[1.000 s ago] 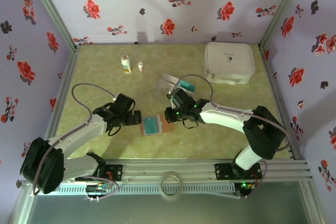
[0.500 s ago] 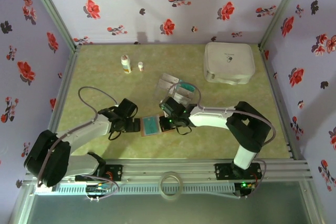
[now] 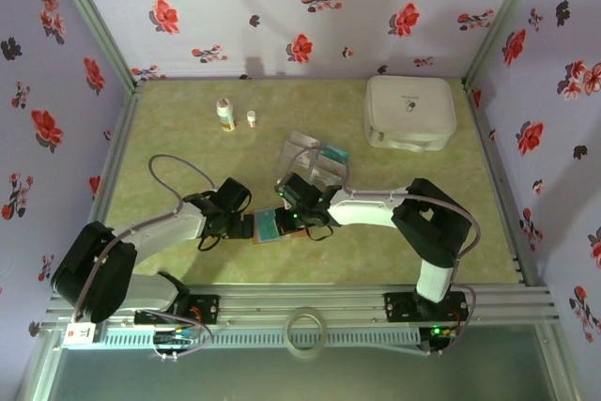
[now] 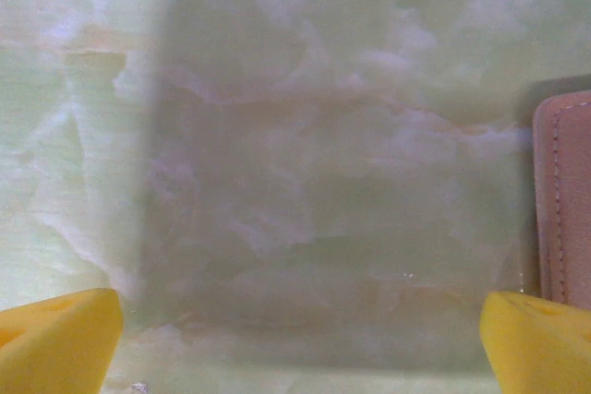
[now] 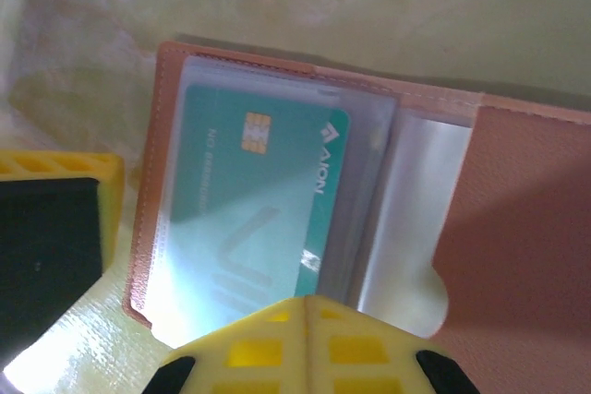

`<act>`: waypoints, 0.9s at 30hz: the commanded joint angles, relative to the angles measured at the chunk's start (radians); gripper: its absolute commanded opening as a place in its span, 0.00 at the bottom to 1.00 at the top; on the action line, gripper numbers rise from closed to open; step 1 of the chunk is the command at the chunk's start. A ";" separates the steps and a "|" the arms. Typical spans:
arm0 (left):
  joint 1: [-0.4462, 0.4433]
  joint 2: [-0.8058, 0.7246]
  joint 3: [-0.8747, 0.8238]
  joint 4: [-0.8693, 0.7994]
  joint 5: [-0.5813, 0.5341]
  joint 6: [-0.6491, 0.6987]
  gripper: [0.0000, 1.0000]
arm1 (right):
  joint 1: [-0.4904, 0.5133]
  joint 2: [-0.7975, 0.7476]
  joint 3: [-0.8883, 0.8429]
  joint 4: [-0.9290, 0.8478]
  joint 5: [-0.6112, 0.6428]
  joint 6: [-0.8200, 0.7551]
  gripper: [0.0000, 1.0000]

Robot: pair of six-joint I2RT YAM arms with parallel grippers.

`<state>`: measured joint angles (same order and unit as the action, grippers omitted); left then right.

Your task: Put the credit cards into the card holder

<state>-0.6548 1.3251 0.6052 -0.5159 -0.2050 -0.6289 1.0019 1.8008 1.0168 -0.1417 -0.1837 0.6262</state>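
The card holder (image 3: 274, 226) lies open on the table, a pinkish-brown wallet with clear sleeves (image 5: 517, 256). A teal credit card (image 5: 249, 219) sits inside its left sleeve. My right gripper (image 5: 307, 306) is shut directly above that card's near edge, with nothing showing between its fingers; from above the right gripper (image 3: 291, 214) hangs over the holder's right part. My left gripper (image 4: 300, 339) is open and low over bare table, the holder's left edge (image 4: 565, 191) just beside its right finger. From above the left gripper (image 3: 242, 225) is at the holder's left side. Another teal card (image 3: 333, 154) lies further back.
A clear compartmented tray (image 3: 308, 147) stands behind the holder, next to the far teal card. A large white case (image 3: 408, 112) lies at the back right. Two small bottles (image 3: 225, 115) stand at the back left. Flowered walls close in the table on three sides.
My right gripper has moved left from beside the tray to above the open card holder. My left gripper has moved down beside the holder's left edge.
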 commanded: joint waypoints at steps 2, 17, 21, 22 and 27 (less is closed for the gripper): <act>-0.011 0.013 -0.009 0.010 0.000 -0.017 1.00 | 0.017 0.031 0.034 0.002 -0.008 0.013 0.02; -0.020 0.005 0.005 0.000 -0.021 -0.025 1.00 | 0.021 -0.052 0.048 -0.040 0.026 -0.001 0.08; -0.019 -0.045 0.023 -0.017 -0.025 -0.027 1.00 | -0.015 -0.167 -0.005 -0.077 0.080 -0.009 0.25; -0.018 -0.058 0.028 -0.018 -0.022 -0.027 1.00 | -0.028 -0.197 -0.024 -0.084 0.093 -0.011 0.29; -0.021 -0.139 0.016 0.046 0.035 -0.015 1.00 | -0.120 -0.322 -0.122 -0.115 0.140 -0.014 0.48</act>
<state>-0.6678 1.2278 0.6086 -0.5003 -0.1967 -0.6407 0.9264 1.5166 0.9497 -0.1970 -0.1074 0.6216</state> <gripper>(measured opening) 0.997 0.460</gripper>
